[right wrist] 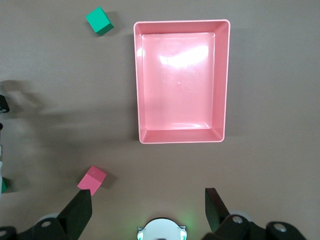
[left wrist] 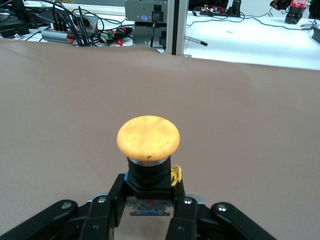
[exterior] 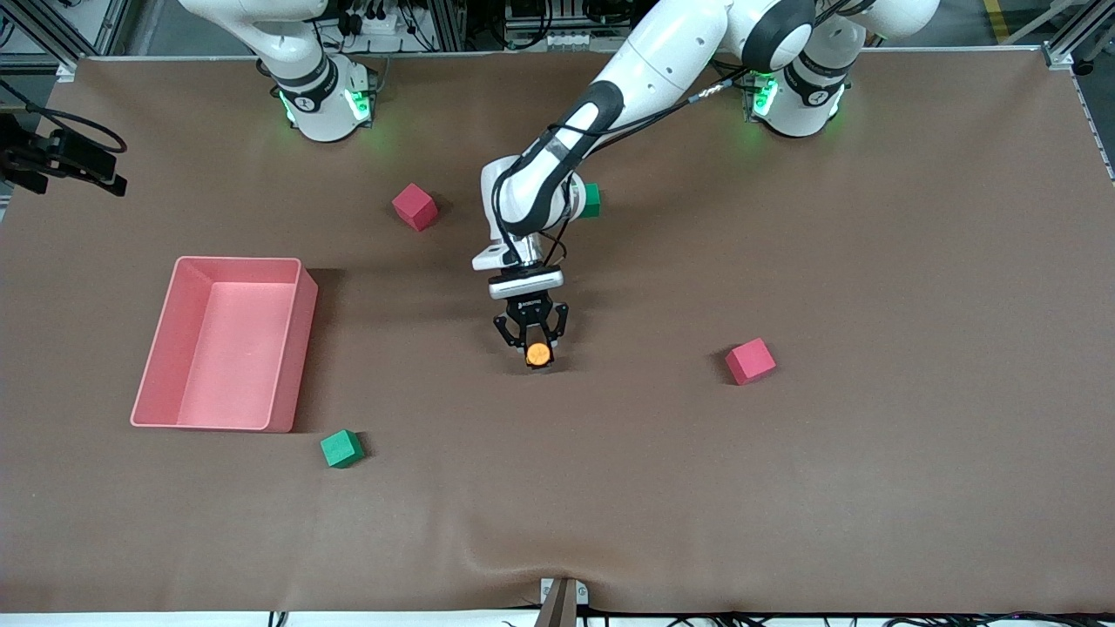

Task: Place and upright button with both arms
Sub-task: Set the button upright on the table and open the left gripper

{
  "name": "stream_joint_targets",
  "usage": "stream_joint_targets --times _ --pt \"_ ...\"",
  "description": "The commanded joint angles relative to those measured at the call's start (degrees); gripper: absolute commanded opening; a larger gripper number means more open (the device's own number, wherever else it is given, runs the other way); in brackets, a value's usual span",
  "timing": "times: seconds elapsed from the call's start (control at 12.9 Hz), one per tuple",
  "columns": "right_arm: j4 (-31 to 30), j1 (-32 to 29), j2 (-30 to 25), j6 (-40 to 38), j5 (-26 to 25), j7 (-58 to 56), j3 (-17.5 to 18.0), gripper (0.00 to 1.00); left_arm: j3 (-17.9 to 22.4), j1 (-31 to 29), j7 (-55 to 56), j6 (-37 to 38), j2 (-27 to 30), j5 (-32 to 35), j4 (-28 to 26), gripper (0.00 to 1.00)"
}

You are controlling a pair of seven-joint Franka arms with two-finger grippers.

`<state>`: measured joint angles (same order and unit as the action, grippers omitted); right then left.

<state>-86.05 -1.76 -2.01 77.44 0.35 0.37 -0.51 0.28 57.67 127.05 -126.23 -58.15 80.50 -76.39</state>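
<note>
The button has a round orange cap on a short black body and is held cap up just above the middle of the table. My left gripper reaches down to it at a slant. In the left wrist view the two black fingers press on both sides of the button's black body. My right gripper is at the far left edge of the front view. Its wrist view shows it open and empty, high over the table by the right arm's green-lit base.
A pink tray lies toward the right arm's end and also shows in the right wrist view. Red cubes and green cubes are scattered round the button.
</note>
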Motion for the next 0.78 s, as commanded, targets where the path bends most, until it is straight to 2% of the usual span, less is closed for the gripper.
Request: stream_joint_targets --times 0.0,0.23,0.31,0.39,0.54,0.7 --pt "-1.23 -0.61 -1.41 -0.09 0.36 -0.29 0.33 1.0 1.56 1.92 3.37 0.9 -2.84 3.34 1.07 0.0" --pt "-1.14 -0.79 -1.41 0.08 0.36 -0.29 0.33 1.0 1.48 2.89 6.27 2.05 -3.2 4.22 0.98 0.01" --pt "-1.14 -0.79 -1.33 0.35 0.36 -0.2 0.33 1.0 1.48 2.89 7.76 2.05 -3.28 4.31 0.89 0.82" --pt "-1.14 -0.7 -1.33 0.52 0.36 -0.11 0.25 1.0 1.39 2.89 7.95 2.05 -3.28 4.49 0.8 1.0" --pt "-1.14 -0.7 -1.33 0.61 0.36 0.24 0.25 1.0 0.95 2.89 7.86 2.05 -2.85 3.61 0.8 1.0" --pt "-1.14 -0.96 -1.24 0.87 0.44 0.33 0.25 1.0 -0.01 2.89 7.86 2.05 -2.14 -0.14 0.98 1.0"
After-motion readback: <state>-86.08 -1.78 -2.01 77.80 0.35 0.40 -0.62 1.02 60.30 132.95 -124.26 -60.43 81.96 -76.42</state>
